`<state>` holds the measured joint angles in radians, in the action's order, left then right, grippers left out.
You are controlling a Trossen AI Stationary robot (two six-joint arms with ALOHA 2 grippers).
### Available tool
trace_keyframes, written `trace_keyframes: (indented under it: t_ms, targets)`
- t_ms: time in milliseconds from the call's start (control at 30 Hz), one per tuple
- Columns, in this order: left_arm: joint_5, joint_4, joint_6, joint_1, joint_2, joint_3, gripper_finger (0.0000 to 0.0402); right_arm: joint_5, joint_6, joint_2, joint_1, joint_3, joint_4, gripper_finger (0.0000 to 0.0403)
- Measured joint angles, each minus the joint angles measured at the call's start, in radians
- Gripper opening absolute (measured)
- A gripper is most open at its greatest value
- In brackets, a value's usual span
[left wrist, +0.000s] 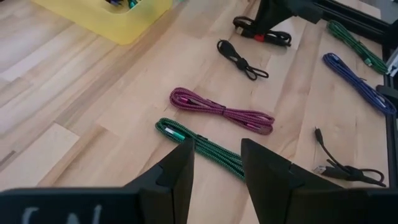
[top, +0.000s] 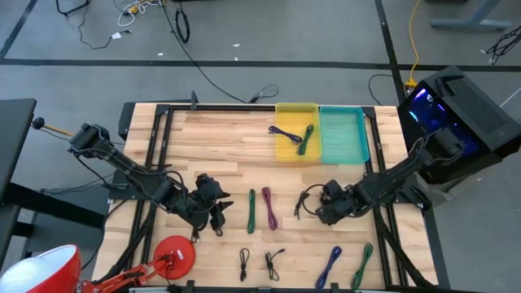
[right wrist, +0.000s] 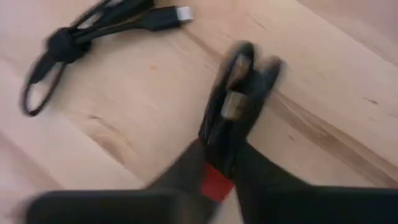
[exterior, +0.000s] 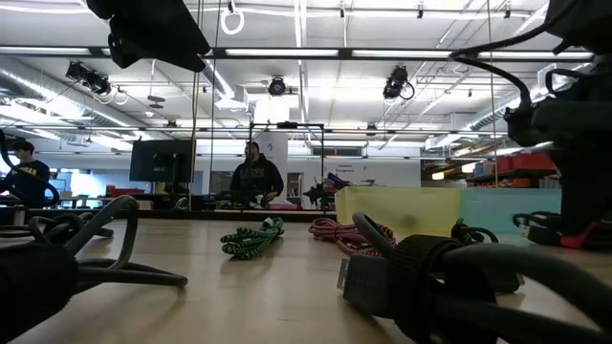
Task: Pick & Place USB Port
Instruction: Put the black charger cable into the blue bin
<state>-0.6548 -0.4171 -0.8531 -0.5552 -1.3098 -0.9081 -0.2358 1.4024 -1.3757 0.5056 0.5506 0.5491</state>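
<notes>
Gripping black cable (right wrist: 233, 99), right end effector (right wrist: 239, 134) closed; left end effector (left wrist: 214, 165) open; no legible writing.

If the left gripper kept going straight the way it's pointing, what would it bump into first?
Probably the green cable. In the left wrist view it lies on the wooden table just ahead of the left gripper, whose fingers stand open. The pink cable comes next. How high the gripper hovers is hard to judge.
</notes>
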Motion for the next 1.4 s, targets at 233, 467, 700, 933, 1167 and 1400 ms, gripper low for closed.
trace_keyframes:
  t_ms: [233, 467, 700, 933, 1167, 1400]
  targets:
    - [-0.018, 0.000, 0.000, 0.000, 0.000, 0.000, 0.0138, -0.051, -0.075, 0.103, -0.038, 0.050, 0.152, 0.0010]
    - [-0.019, 0.000, 0.000, 0.000, 0.000, 0.000, 0.0138, -0.184, -0.103, 0.246, -0.090, 0.218, 0.452, 0.0010]
    - [-0.033, 0.001, -0.006, 0.000, -0.002, 0.000, 0.0138, -0.417, -0.032, 0.365, -0.169, 0.443, 0.848, 0.0010]
    - [-0.048, 0.018, -0.008, -0.003, -0.066, -0.001, 0.0138, -0.511, 0.042, 0.382, -0.301, 0.459, 1.001, 0.0010]
    - [-0.014, 0.109, 0.008, -0.004, -0.131, -0.001, 0.0138, -0.559, -0.014, 0.381, -0.419, 0.440, 0.978, 0.0010]
    - [0.000, 0.267, 0.078, -0.008, -0.167, -0.001, 0.0138, -0.561, -0.147, 0.372, -0.523, 0.440, 0.887, 0.0010]
